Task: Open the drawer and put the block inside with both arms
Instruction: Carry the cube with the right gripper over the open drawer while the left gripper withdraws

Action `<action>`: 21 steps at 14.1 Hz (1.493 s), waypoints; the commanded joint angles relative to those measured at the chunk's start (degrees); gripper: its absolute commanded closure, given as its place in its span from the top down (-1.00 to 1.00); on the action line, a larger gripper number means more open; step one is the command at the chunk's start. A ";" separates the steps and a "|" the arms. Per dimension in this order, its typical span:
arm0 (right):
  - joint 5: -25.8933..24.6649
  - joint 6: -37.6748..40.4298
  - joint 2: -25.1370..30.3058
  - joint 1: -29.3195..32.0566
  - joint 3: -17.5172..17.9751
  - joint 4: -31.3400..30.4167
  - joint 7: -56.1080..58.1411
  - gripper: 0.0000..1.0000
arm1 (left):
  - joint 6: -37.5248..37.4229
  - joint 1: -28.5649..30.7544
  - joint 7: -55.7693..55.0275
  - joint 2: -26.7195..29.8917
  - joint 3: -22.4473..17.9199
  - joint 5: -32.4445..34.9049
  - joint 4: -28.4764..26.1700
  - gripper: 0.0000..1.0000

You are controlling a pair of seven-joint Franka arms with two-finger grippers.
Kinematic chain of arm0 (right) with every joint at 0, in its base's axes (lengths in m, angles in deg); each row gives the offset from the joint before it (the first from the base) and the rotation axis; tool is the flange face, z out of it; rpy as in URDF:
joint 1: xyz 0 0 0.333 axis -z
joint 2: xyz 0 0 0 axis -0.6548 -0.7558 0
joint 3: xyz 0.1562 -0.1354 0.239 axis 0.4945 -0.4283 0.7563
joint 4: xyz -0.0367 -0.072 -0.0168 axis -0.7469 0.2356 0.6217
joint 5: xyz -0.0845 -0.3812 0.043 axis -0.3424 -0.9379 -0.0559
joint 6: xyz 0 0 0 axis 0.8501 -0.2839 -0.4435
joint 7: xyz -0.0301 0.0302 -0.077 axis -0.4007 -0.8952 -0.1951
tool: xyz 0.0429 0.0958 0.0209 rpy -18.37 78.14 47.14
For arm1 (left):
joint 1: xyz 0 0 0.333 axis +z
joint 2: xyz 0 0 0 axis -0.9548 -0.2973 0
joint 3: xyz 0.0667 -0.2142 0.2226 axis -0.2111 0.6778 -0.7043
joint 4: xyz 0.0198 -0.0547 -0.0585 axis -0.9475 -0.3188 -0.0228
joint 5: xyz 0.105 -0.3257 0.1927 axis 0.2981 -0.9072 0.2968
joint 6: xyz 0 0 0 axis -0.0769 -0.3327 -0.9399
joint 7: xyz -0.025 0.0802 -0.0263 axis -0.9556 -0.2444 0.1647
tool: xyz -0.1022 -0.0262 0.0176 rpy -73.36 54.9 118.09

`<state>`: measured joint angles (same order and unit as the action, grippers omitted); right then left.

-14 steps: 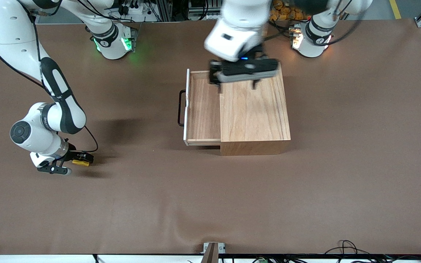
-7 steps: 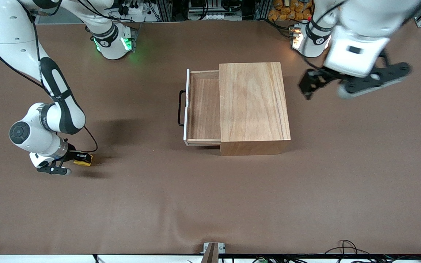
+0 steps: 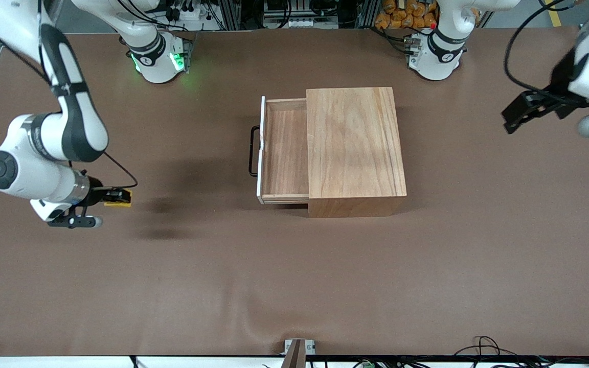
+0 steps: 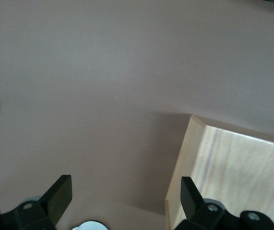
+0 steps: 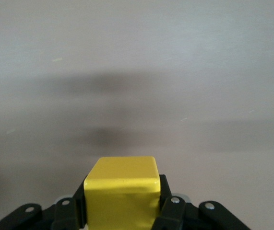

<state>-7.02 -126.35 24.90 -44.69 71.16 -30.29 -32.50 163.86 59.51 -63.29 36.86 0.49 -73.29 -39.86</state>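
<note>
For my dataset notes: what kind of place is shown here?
Probably a robotics lab: two white Franka arms bolted along a brown-covered table, cables and aluminium framing at its edge, and a wooden drawer box and a small yellow cube as test props.

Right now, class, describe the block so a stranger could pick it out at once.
Start at the wooden box mid-table, then look toward the right arm's end. There the right gripper holds the block above the brown table. It is a small bright yellow cube, the only yellow thing there.
</note>
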 commanded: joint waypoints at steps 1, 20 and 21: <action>0.33 2.83 4.34 -9.18 -0.33 -0.19 -8.77 -0.12 | 2.04 4.04 5.20 5.36 0.74 -1.81 -7.40 1.00; 4.81 -4.02 -5.67 -39.27 -0.33 12.30 -33.07 -0.11 | 9.43 11.52 19.80 14.86 2.58 -2.87 -20.86 1.00; 4.81 -4.02 -5.76 -39.62 -0.33 12.21 -33.50 -0.11 | 10.13 11.61 19.89 15.13 2.58 -2.87 -21.74 1.00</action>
<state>-2.36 -130.66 19.87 -83.04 71.59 -19.55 -64.27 171.79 70.15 -44.92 49.53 2.53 -76.18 -58.00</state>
